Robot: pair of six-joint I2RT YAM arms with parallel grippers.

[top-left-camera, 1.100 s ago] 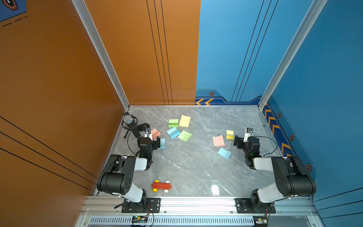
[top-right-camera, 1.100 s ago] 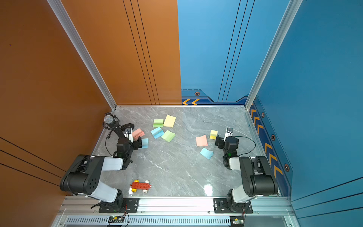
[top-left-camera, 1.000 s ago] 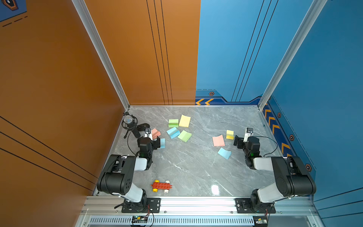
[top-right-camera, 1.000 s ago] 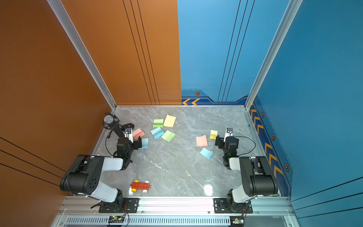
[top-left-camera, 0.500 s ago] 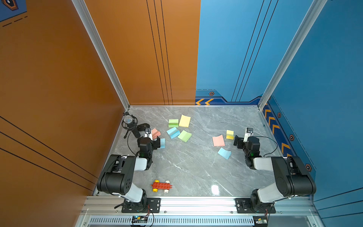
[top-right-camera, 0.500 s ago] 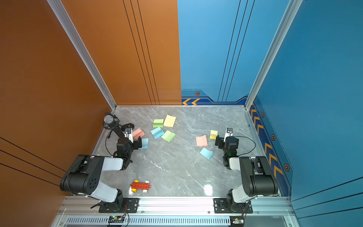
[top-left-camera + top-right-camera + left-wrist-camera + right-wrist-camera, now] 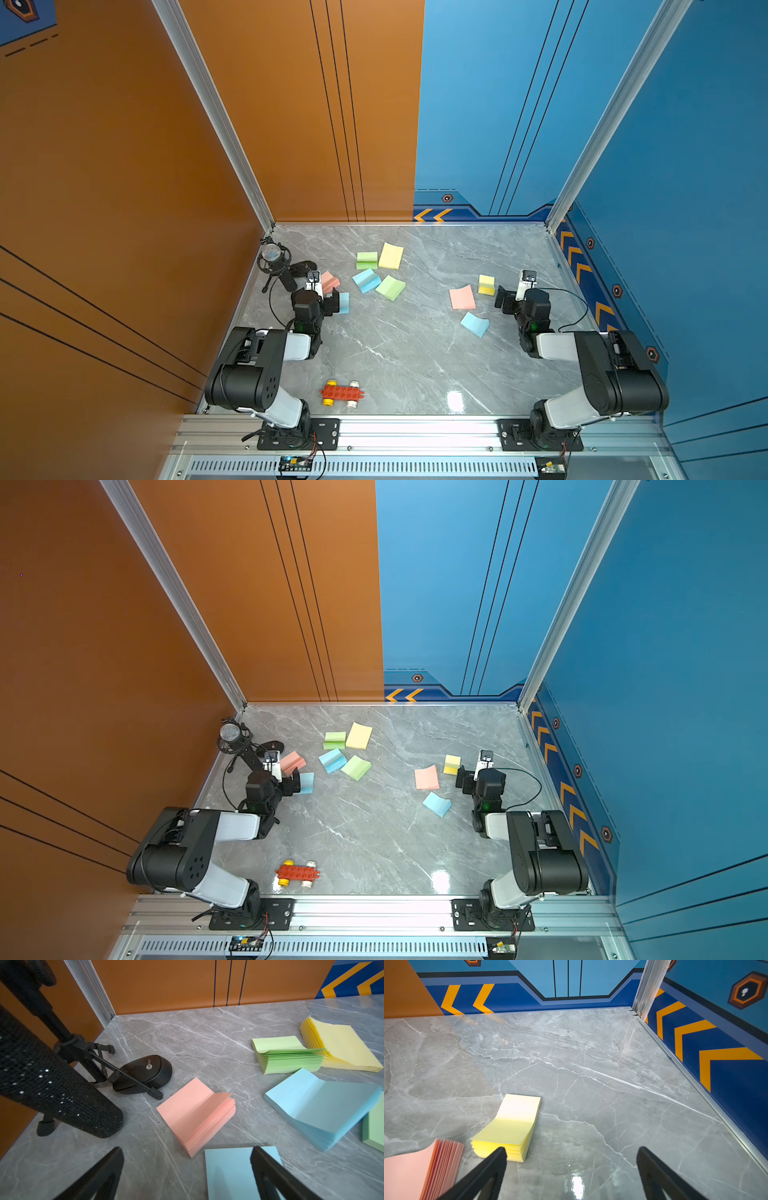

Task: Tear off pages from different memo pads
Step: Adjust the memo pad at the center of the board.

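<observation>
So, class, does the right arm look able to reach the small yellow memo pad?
Probably yes: the small yellow memo pad lies just ahead of the open right gripper, nothing standing between them.

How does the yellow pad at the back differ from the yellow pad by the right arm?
The back yellow pad is larger than the yellow pad by the right arm. The back one lies against a green pad; the smaller one lies clear of the pink pad beside it. Both are pale yellow stacks on the table.
</observation>
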